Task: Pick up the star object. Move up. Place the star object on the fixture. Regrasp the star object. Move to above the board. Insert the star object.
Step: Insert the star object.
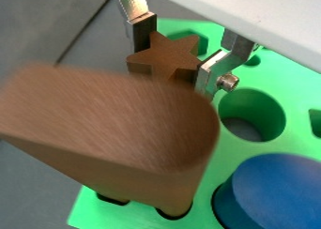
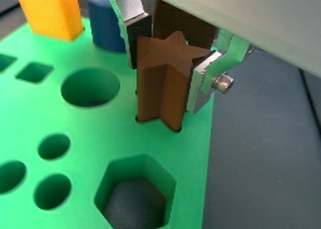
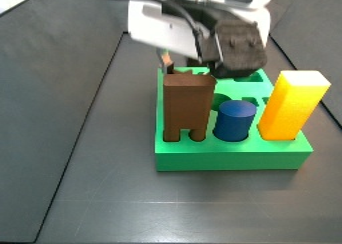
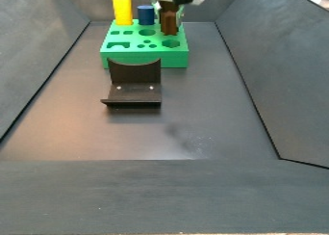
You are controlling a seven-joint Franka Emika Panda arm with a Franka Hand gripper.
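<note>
Holding the star object (image 2: 166, 78) upright between its silver fingers (image 2: 205, 80), the gripper (image 1: 178, 56) sits low over the green board (image 2: 51, 181), the star's lower end at the board top near its edge. Tall brown two-legged block (image 1: 119, 129) stands just beside the gripper; blue cylinder (image 1: 273, 190) near. Fixture (image 4: 133, 85) well apart on the surface. Risk, judged: star points misaligned with the cut-out would jam on the rim; hole itself hidden.
</note>
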